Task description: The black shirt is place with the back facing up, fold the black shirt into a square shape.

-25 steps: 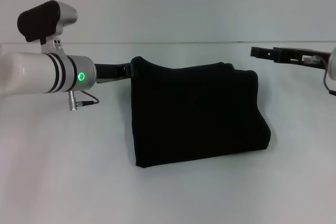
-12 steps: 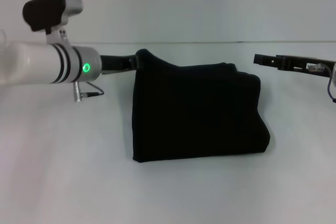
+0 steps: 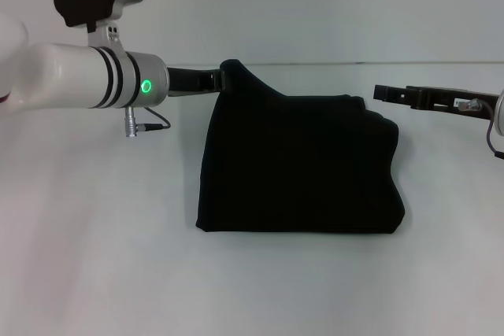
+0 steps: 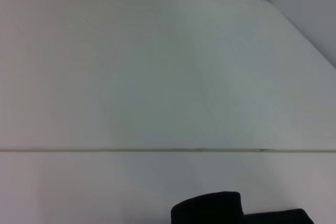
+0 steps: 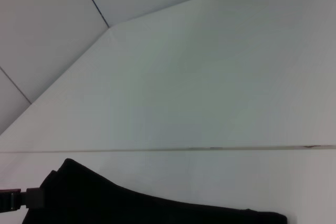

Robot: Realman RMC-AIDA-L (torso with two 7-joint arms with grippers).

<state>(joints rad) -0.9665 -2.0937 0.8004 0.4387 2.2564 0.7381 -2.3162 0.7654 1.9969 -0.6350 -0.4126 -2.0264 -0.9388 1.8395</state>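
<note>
Evidently the left gripper (image 3: 221, 79) was clamped on the far left corner of the black shirt (image 3: 299, 167), lifting it to carry a fold; the folded bulk lay mid-tabletop (image 3: 94, 273). The right gripper (image 3: 381, 93) hovered apart beside the shirt's far right corner, its fingers' state unclear.

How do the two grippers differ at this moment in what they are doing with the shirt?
The left gripper grips the lifted far-left corner of the black shirt, pulling it into a peak; the right gripper hangs clear of the shirt's right side, touching nothing. The left one meets the cloth; a gap separates the right one from it. Both sit above the white table.
</note>
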